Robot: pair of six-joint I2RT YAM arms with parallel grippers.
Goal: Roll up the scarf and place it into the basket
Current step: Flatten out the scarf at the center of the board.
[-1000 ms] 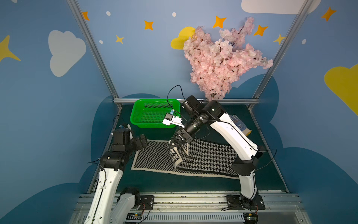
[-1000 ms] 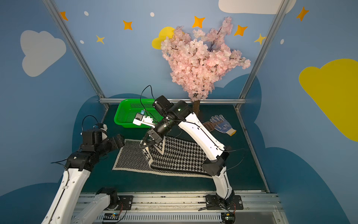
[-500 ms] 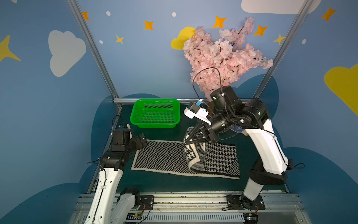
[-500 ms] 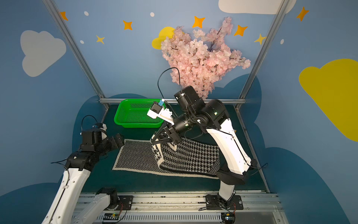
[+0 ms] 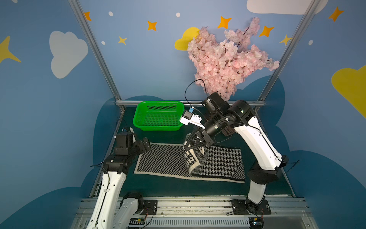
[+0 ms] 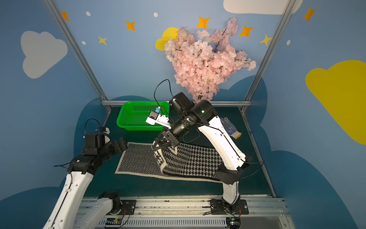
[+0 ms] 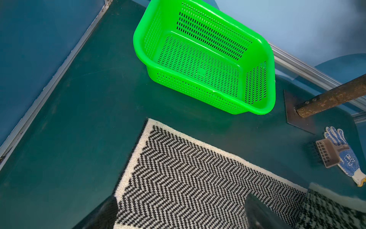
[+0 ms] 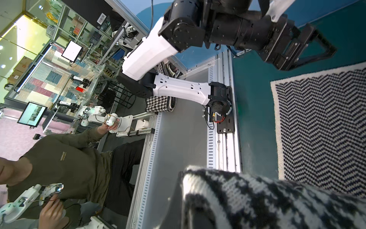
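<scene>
**Sam:** Where is the scarf now?

**Me:** The scarf lies on the green mat, just in front of the basket. The zigzag half is flat. The checked half is turned over, and I am holding up the fold on the basket side.

**Sam:** With which hand?

**Me:** My right gripper. Its fingers are pinched tight on the cloth. My left gripper hangs by the zigzag end, fingers wide apart, holding nothing.

**Sam:** So what step is this?

**Me:** I think it's the start of the rolling. It's one loose fold, not a roll yet. The basket is empty.

**Sam:** What comes next?

**Me:** My guess is that I bring the lifted edge over and down, so the cloth curls onto itself. It's floppy, so the near side may sag. My left gripper may have to press the flat end so it doesn't slide.
</scene>
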